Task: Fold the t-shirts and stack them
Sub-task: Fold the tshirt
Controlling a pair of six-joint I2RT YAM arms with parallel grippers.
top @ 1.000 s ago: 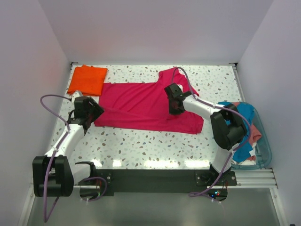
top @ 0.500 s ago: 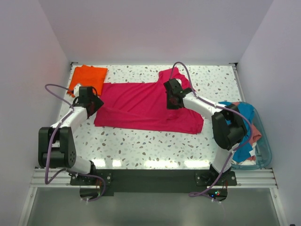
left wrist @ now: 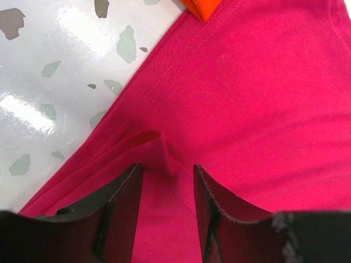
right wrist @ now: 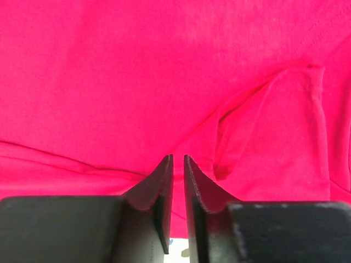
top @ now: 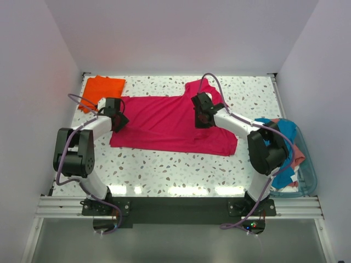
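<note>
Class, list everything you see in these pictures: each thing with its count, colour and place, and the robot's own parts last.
magenta shirt: one, magenta-red, spread flat mid-table
orange shirt: one, bright orange, folded at the far left corner
teal shirt: one, teal-blue, bunched in the tub
pink shirt: one, salmon-pink, bunched in the tub beside the teal one
tub: one, clear with blue rim, at the table's right edge
table: one, white with grey speckles
cables: two, purple, one along each arm
left arm: white and black, jaws open astride a fold at the magenta shirt's left edge
right arm: white and black, jaws slightly open above the magenta shirt's right part
</note>
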